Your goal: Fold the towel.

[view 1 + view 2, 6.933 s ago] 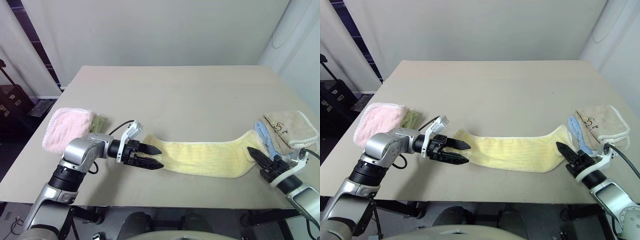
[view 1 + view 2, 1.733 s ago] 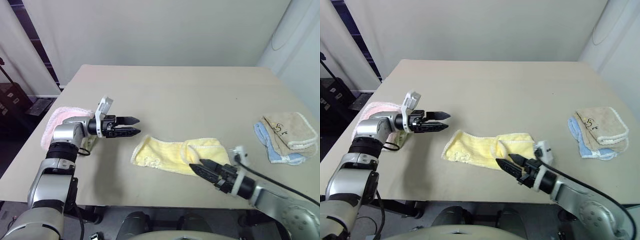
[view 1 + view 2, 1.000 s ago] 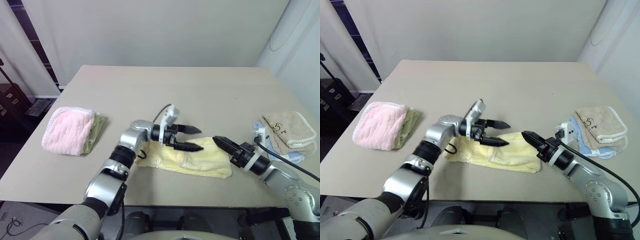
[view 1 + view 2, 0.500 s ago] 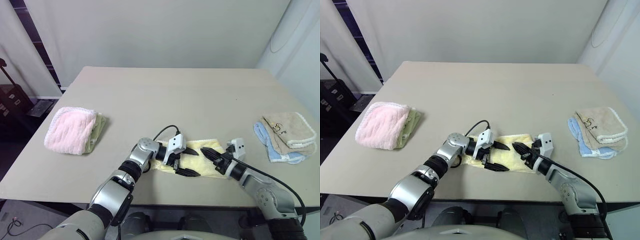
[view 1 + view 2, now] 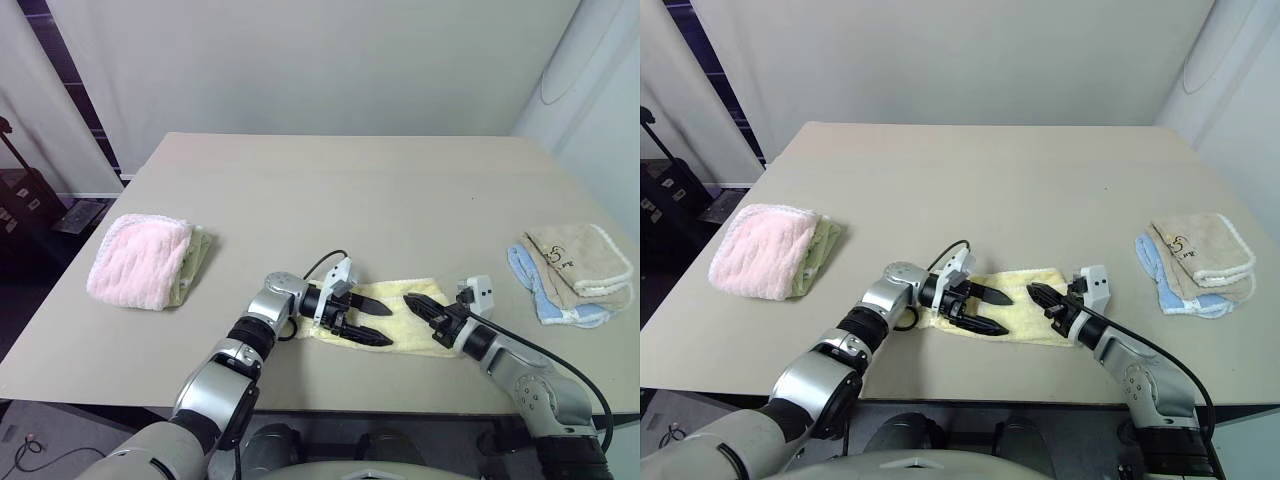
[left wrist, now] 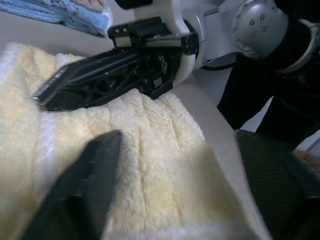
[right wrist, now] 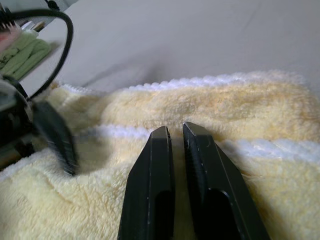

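Soft, light towel (image 5: 400, 318): best pinched at its 3 o'clock hem; left gripper (image 5: 372, 320) spread, right gripper (image 5: 420, 308) closed.

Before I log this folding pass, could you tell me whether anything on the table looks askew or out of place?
Nothing is spilled or damaged. The yellow towel is folded but rumpled, its white hems not lined up. At the table's right edge, the beige towel sits crooked on a blue one.

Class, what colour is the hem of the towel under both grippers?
Whitish, on the pale yellow towel; right wrist view.
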Available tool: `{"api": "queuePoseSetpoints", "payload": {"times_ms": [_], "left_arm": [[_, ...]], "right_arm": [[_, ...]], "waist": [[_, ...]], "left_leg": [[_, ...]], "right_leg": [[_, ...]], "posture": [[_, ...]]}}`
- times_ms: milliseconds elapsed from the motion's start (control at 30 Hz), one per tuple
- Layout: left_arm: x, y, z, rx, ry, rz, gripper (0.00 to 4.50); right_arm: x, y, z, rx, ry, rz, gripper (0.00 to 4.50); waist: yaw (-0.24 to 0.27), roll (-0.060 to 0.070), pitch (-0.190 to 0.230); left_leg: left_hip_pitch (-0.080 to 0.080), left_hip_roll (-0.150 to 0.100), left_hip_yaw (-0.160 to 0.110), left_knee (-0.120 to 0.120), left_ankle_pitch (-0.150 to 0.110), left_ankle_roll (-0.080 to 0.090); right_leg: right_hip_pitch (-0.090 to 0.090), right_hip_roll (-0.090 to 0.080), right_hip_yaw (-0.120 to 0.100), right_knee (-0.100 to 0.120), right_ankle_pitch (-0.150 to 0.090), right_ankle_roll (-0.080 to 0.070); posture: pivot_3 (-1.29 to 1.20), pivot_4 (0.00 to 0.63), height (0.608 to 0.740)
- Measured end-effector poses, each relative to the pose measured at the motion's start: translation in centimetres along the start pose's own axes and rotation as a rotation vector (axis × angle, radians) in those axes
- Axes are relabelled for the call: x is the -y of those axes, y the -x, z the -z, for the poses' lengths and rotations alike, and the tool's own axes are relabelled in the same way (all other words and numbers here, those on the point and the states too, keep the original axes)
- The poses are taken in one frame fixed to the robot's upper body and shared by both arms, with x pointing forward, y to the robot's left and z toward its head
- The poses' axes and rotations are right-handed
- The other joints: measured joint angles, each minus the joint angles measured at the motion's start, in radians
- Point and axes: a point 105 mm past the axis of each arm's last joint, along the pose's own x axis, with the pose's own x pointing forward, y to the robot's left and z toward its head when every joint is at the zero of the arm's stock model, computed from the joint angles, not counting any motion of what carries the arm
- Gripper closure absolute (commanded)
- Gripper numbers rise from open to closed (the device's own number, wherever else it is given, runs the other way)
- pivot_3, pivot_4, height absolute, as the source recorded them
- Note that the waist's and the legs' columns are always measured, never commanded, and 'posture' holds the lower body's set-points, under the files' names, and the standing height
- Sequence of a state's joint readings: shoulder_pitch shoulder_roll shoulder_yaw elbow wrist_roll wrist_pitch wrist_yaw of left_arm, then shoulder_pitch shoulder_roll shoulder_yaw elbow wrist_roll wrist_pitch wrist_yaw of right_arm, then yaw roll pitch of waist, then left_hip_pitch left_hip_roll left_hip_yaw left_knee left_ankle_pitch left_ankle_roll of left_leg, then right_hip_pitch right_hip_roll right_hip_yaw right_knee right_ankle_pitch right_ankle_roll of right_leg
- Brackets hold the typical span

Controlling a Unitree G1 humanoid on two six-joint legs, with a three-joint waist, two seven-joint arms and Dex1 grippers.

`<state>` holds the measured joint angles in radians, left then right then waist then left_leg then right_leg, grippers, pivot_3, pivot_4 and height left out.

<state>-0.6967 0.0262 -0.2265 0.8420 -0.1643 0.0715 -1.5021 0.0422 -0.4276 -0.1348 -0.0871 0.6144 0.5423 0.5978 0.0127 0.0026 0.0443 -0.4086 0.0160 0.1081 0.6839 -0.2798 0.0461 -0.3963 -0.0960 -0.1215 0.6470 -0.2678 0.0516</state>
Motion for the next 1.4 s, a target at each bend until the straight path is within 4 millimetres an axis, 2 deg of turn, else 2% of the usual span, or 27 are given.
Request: {"api": "queuePoseSetpoints", "payload": {"times_ms": [133,200,300,367,467,567,667,800,833,867,1000,1100,1200,1400], "left_arm": [[-0.6,0.1,-2.0,0.059,-0.05,-0.067,2.0],[-0.5,0.2,-2.3,0.06,-0.065,-0.057,2.0],[-0.2,0.4,-2.1,0.053,-0.07,-0.046,2.86],[-0.2,0.7,-1.8,0.044,-0.068,-0.06,3.61],[-0.3,1.5,-2.3,0.031,-0.073,-0.092,3.61],[-0.5,3.7,-3.5,0.004,-0.057,-0.168,3.61],[0.2,7.1,-4.6,-0.029,0.017,-0.246,3.61],[1.8,11.8,-3.6,-0.133,0.089,-0.358,3.61],[2.2,12.9,-3.5,-0.116,0.146,-0.383,3.24],[2.6,13.9,-3.6,-0.092,0.202,-0.396,3.05],[4.9,16.8,-5.8,0.026,0.365,-0.407,1.66],[5.9,18.4,-4.3,-0.017,0.475,-0.492,0.58],[6.3,18.8,-3.0,-0.021,0.58,-0.522,0.58],[5.4,19.6,0.2,-0.141,0.685,-0.658,0.58]], "right_arm": [[0.2,0.1,-0.2,-0.001,-0.014,0.004,4.06],[0.2,0.0,-0.4,0.002,-0.023,0.002,4.06],[0.3,0.1,-0.6,0.007,-0.026,0.006,4.06],[0.3,0.1,-0.6,0.007,-0.027,0.007,4.06],[0.1,0.1,-0.8,0.006,-0.025,0.001,4.06],[-0.9,0.1,-1.6,0.014,-0.013,-0.036,4.06],[-1.8,0.0,-1.8,-0.028,-0.04,-0.075,4.06],[-2.6,-0.4,-2.4,-0.047,-0.043,-0.105,4.06],[-2.9,-0.7,-2.7,-0.042,-0.036,-0.12,4.06],[-3.2,-0.9,-3.0,-0.036,-0.026,-0.13,4.06],[-4.1,-1.8,-3.7,-0.022,-0.025,-0.172,4.06],[-4.1,-2.2,-3.3,-0.055,-0.05,-0.181,4.06],[-3.9,-2.6,-2.9,-0.088,-0.09,-0.182,4.06],[-3.9,-3.3,-2.7,-0.11,-0.157,-0.194,4.06]], "waist": [[0.0,0.0,0.0],[0.0,0.0,0.0],[0.0,0.001,0.0],[-0.001,0.001,0.001],[-0.001,0.002,0.001],[-0.005,0.002,0.002],[-0.012,0.004,0.003],[-0.022,0.006,0.004],[-0.024,0.006,0.005],[-0.024,0.006,0.005],[-0.023,0.005,0.006],[-0.026,0.005,0.007],[-0.022,0.005,0.007],[-0.025,0.006,0.008]], "left_leg": [[0.0,0.0,0.0,0.0,0.0,0.0],[-0.001,0.0,0.0,0.0,0.0,0.0],[-0.001,0.0,0.0,0.0,0.0,0.0],[-0.001,0.0,0.0,0.0,0.0,0.0],[-0.002,0.0,0.0,0.0,0.0,0.0],[-0.002,0.0,0.0,0.0,0.0,0.0],[-0.002,0.0,0.0,-0.001,0.0,0.0],[-0.002,0.0,0.0,-0.002,0.0,0.0],[-0.002,0.0,0.0,-0.002,0.0,0.0],[-0.002,0.0,0.0,-0.002,0.0,0.0],[-0.002,-0.001,0.0,-0.002,-0.001,-0.001],[-0.002,-0.001,0.0,-0.002,-0.001,-0.002],[-0.002,-0.001,0.0,-0.002,-0.002,-0.004],[-0.002,-0.001,0.0,-0.003,-0.002,-0.005]], "right_leg": [[0.0,-0.001,0.0,-0.001,0.0,0.0],[0.0,0.0,0.0,0.0,0.0,0.0],[0.001,0.0,0.0,0.0,0.0,0.0],[0.001,0.0,0.0,0.001,0.0,0.0],[0.0,0.0,0.0,0.0,0.0,0.0],[0.0,0.0,0.001,0.001,0.0,0.0],[0.0,0.0,0.001,0.001,0.0,0.0],[-0.001,0.0,0.001,0.001,-0.001,-0.002],[-0.003,0.0,0.001,0.001,-0.002,-0.003],[-0.005,0.0,0.001,0.001,-0.002,-0.003],[-0.004,-0.001,0.001,0.0,-0.002,-0.003],[-0.004,-0.001,0.002,0.0,-0.002,-0.003],[-0.005,-0.002,0.001,0.0,-0.002,-0.003],[-0.006,-0.002,0.003,0.0,-0.002,-0.004]], "posture": [[0.0,0.0,0.74],[0.0,0.0,0.74],[0.0,0.0,0.74],[0.0,0.0,0.74],[0.0,0.0,0.74],[0.0,0.0,0.74],[0.0,0.0,0.74],[0.0,0.0,0.74],[0.0,0.0,0.74],[0.0,0.0,0.74],[0.0,0.0,0.74],[0.0,0.0,0.74],[0.0,0.0,0.74],[0.0,0.0,0.74]]}}
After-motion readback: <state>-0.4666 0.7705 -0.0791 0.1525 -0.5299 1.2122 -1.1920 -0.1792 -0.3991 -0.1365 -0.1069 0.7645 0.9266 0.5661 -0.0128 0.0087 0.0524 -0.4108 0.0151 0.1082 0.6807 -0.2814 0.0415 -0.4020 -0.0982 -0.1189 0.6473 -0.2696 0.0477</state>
